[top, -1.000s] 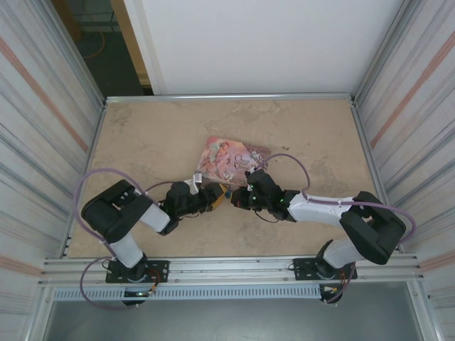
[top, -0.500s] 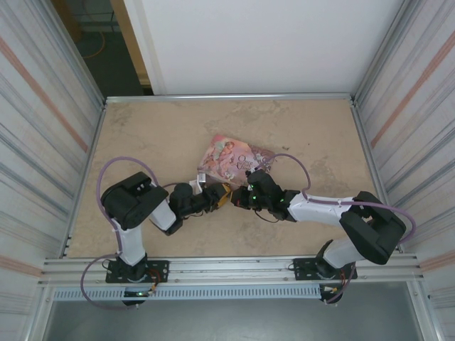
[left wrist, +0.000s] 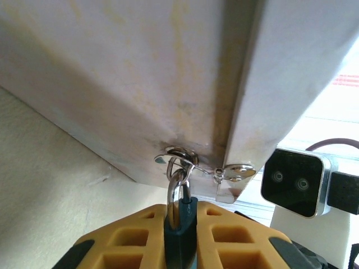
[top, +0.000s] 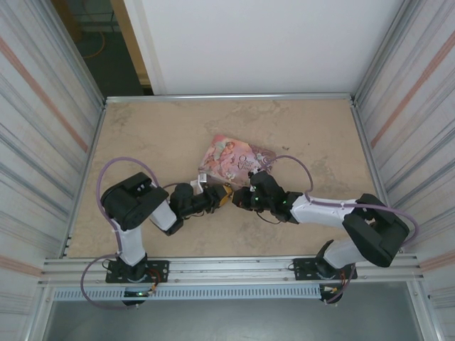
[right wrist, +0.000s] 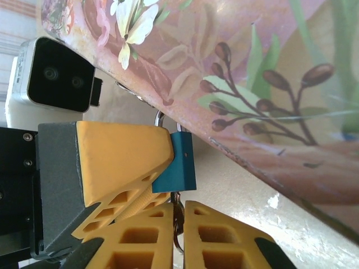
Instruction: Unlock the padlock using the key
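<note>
The padlock (right wrist: 176,162) is a small dark teal block hanging by its steel shackle (left wrist: 176,193) from the clasp of the pink illustrated tin (top: 234,160). My left gripper (left wrist: 180,212) is shut on the padlock body (left wrist: 180,235), one yellow finger on each side. My right gripper (right wrist: 178,208) sits just below the padlock, starting to open around the key (right wrist: 178,224), whose thin metal runs up to the lock's underside. In the top view the left gripper (top: 217,196) and the right gripper (top: 239,197) meet tip to tip at the tin's near corner.
The tin's metal clasp (left wrist: 235,172) sticks out beside the shackle. The tin rests tilted on the beige table (top: 156,135). Corrugated metal walls (top: 43,142) close in both sides. A rail (top: 234,270) runs along the near edge by the arm bases.
The left jaws have closed onto the padlock and the left arm's elbow has swung right and up. The right arm has crept slightly to the right.
</note>
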